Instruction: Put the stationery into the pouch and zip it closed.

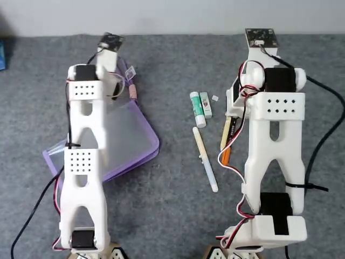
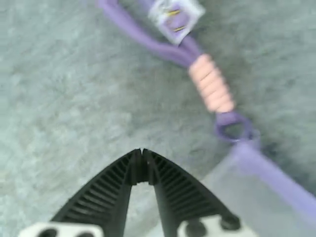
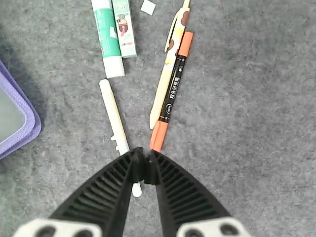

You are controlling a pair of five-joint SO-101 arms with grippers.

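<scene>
The purple-edged pouch (image 1: 135,129) lies flat, partly under the left arm. The left gripper (image 2: 142,157), fingers together, hovers by the pouch's 12 o'clock corner near the zipper pull (image 2: 211,84). Across bare carpet (image 1: 172,205) at the pouch's 3 o'clock lie a glue stick (image 1: 197,109), cream pen (image 1: 205,159) and orange marker (image 3: 170,94). The right gripper (image 3: 143,159), tips together, hovers above them.
</scene>
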